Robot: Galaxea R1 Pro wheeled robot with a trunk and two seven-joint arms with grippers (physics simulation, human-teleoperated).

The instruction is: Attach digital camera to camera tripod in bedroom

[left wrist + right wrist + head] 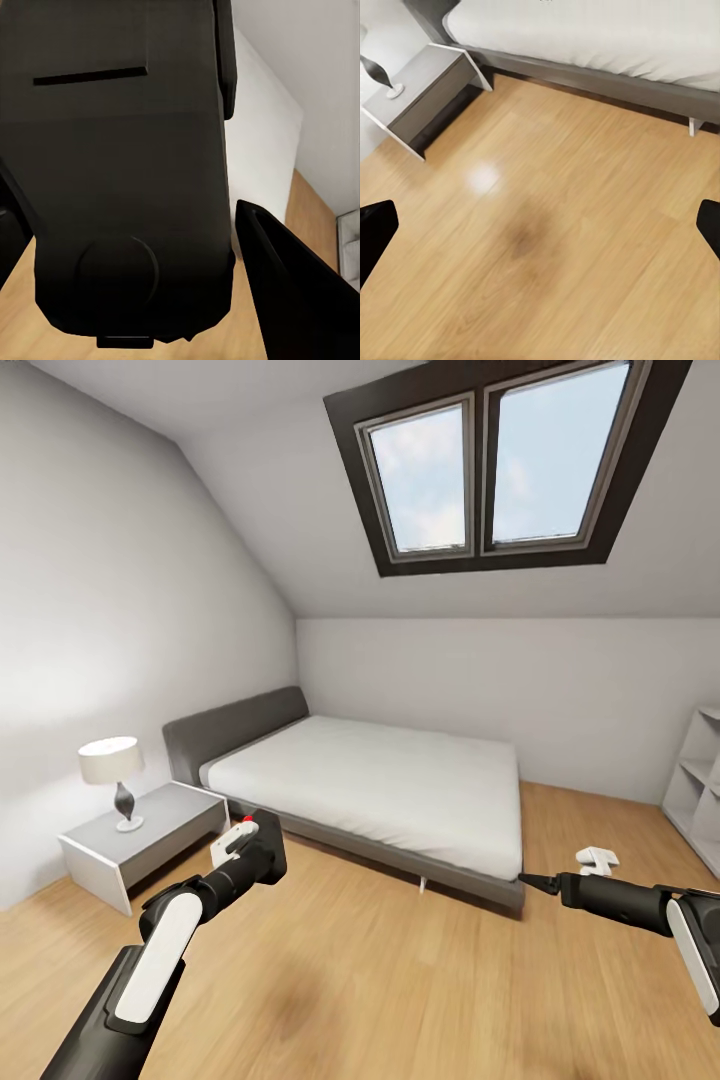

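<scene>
One blk boxy digital camera, red dot, in left gripper.

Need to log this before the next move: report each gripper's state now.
Left gripper: shut on the digital camera.
Right gripper: open, holding nothing, fingertips wide apart over the wood floor.

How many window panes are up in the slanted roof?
2. The left pane and the right pane sit side by side in one dark skylight frame above the bed; none seems hidden.
</scene>
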